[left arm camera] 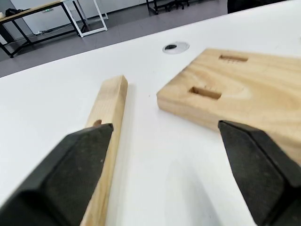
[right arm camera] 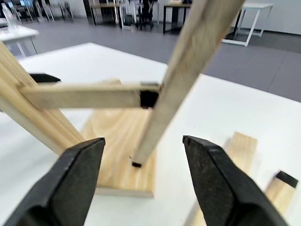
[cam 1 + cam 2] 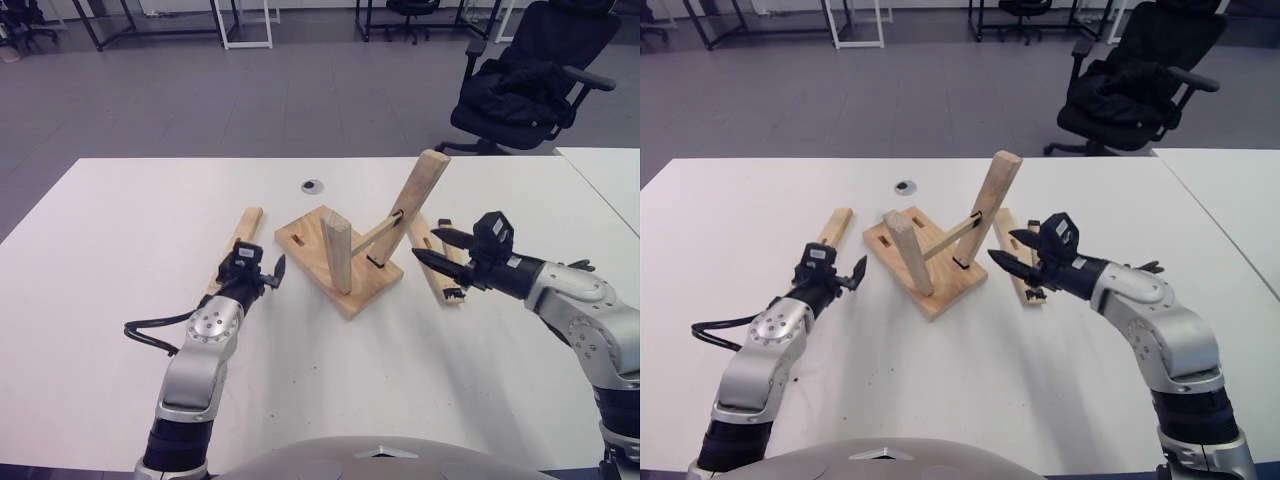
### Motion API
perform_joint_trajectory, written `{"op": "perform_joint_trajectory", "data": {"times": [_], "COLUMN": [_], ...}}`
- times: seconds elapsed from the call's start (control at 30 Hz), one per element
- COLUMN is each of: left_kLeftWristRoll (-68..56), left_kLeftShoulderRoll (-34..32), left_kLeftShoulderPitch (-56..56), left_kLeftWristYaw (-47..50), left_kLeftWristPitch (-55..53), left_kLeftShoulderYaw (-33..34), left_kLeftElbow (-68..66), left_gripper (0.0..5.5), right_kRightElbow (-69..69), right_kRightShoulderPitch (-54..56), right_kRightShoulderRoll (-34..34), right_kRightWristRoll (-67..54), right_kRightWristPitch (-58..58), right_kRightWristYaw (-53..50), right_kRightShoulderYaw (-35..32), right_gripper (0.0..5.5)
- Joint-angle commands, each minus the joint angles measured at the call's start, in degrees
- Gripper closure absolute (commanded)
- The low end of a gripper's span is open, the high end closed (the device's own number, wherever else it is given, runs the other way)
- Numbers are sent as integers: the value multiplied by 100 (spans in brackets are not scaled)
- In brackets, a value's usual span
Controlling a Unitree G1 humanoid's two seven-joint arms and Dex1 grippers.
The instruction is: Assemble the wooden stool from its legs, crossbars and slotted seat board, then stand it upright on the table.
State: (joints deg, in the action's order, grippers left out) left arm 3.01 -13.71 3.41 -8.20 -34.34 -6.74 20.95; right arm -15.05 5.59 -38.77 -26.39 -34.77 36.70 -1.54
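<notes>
The slotted seat board (image 3: 352, 282) lies flat mid-table. Two legs stand in it: a short-looking one (image 3: 337, 252) at the front and a leaning one (image 3: 414, 198) at the right, joined by a crossbar (image 3: 376, 238). A loose leg (image 3: 238, 241) lies to the board's left, and loose pieces (image 3: 432, 259) lie to its right. My left gripper (image 3: 262, 272) is open beside the loose leg, its fingers (image 1: 80, 165) just above the tabletop. My right gripper (image 3: 438, 248) is open, pointing at the leaning leg (image 2: 188, 70) from the right.
A round cable grommet (image 3: 312, 185) sits in the white table (image 3: 120, 230) behind the board. A black cable (image 3: 150, 335) trails by my left arm. An office chair (image 3: 530, 80) stands beyond the table's far right corner.
</notes>
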Motion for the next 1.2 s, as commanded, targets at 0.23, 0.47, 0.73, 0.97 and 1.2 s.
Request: {"op": "perform_joint_trajectory", "data": {"times": [0.23, 0.47, 0.73, 0.97, 1.2], "left_kLeftWristRoll": [327, 267, 153, -527, -835], "left_kLeftShoulderRoll": [-104, 16, 72, 1441, 1673], "left_kLeftShoulderPitch": [-680, -1483, -135, 480, -231], "left_kLeftWristYaw": [-393, -552, 177, 939, 1020], "left_kLeftWristPitch": [610, 1501, 1481, -29, -1058], "left_kLeftShoulderYaw": [-668, -669, 484, 454, 254], "left_kLeftElbow": [-1519, -3089, -558, 2522, 2919], "left_gripper": [138, 138, 138, 138, 138], "right_kRightElbow": [3827, 3131, 158, -1495, -2111], "right_kRightShoulderPitch": [1634, 1331, -333, -117, 594], "right_kRightShoulderRoll": [868, 833, 786, 1972, 2071], "right_kRightWristRoll": [2546, 2560, 1661, 239, -494], "right_kRightWristPitch": [2943, 3148, 1273, -825, -1765], "right_kRightWristYaw": [89, 835, -46, -1913, -2406], "right_kRightShoulderYaw": [1726, 1817, 189, -1358, -1387], "right_gripper": [241, 241, 241, 241, 241]}}
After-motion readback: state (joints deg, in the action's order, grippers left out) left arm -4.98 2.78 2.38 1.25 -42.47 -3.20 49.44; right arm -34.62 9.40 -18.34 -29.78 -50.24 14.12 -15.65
